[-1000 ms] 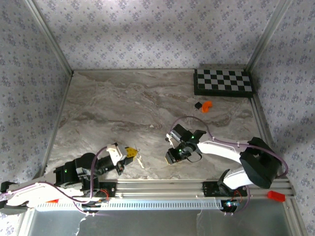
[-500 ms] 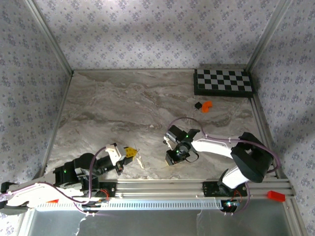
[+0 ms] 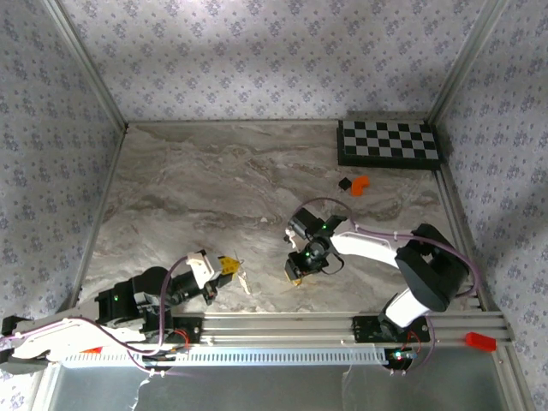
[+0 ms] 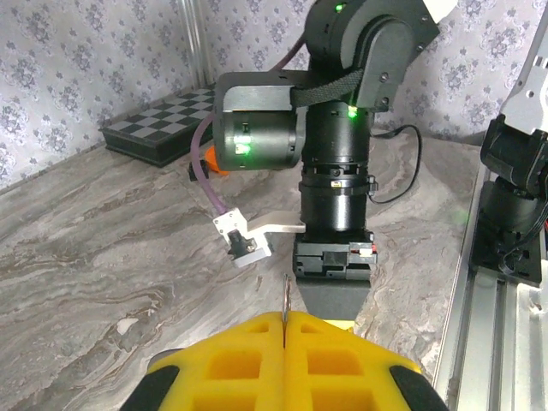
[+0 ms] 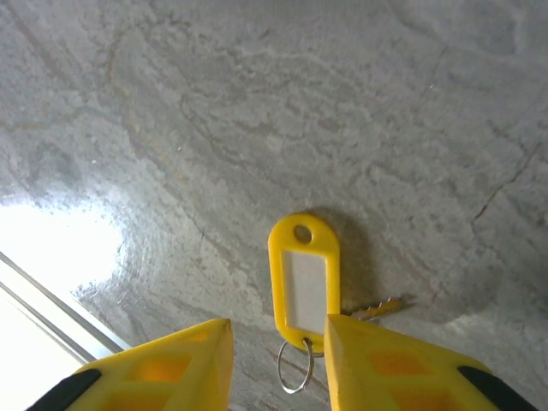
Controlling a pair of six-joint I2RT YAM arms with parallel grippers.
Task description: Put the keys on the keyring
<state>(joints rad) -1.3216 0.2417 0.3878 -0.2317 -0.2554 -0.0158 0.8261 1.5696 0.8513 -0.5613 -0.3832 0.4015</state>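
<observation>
My left gripper (image 4: 285,318) is shut, and the thin silver keyring (image 4: 285,296) stands edge-on between its yellow pads. In the top view this gripper (image 3: 225,266) is near the front edge, with a small silvery cluster (image 3: 243,279) hanging beside it. My right gripper (image 5: 278,330) points down at the table, open. A yellow key tag (image 5: 304,278) with a white label lies flat between its fingers, with a small ring (image 5: 295,368) at its near end. A key tip (image 5: 377,306) pokes out past the right finger (image 5: 385,364). The right gripper (image 3: 294,276) is right of the left one.
A chessboard (image 3: 390,142) lies at the back right, with small orange and black pieces (image 3: 355,183) in front of it. The aluminium rail (image 3: 282,324) runs along the near edge. The right arm's wrist (image 4: 336,171) stands upright close ahead of my left gripper.
The right arm has folded in and its gripper has shifted slightly left, over the yellow tag. The left gripper has stayed shut on the keyring.
</observation>
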